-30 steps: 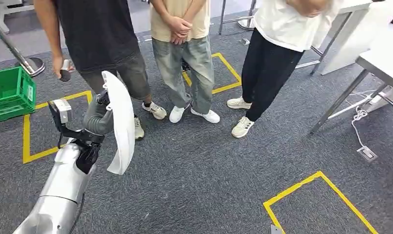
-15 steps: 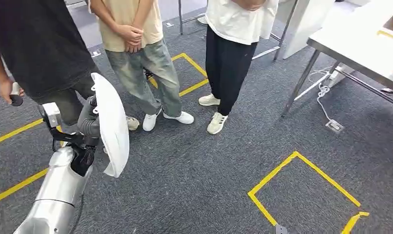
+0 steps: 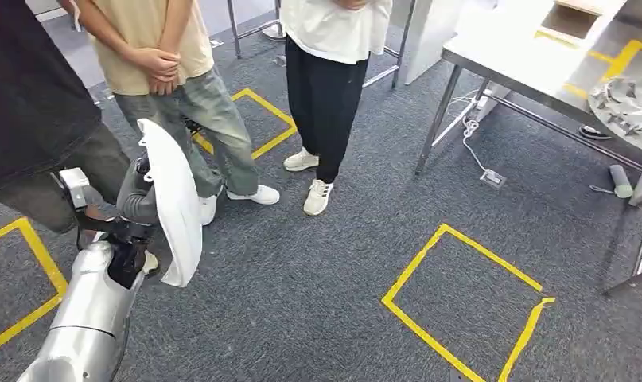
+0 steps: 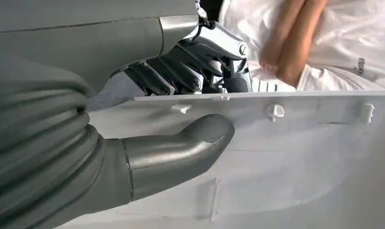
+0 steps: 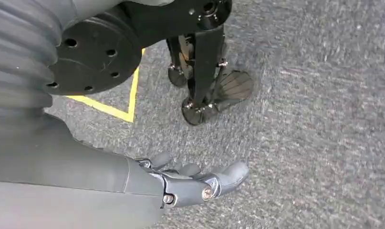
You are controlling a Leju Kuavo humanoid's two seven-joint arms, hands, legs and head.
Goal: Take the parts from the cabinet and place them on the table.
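Bright, even light; perhaps slight blur.

the white part [image 4: 295, 157] ran past the left wrist view's edges, so its full outline could not be seen there. the left hand [image 3: 136, 199] was mostly hidden behind the part in the head view. beyond that hand, three people [image 3: 325, 48] were cut off above the waist. the table [image 3: 532, 68] was cropped, and the metal pieces [image 3: 628, 103] on it were too small to identify.

left hand [image 3: 136, 199] raised, gripping, right hand [image 5: 195, 183] hanging, slack
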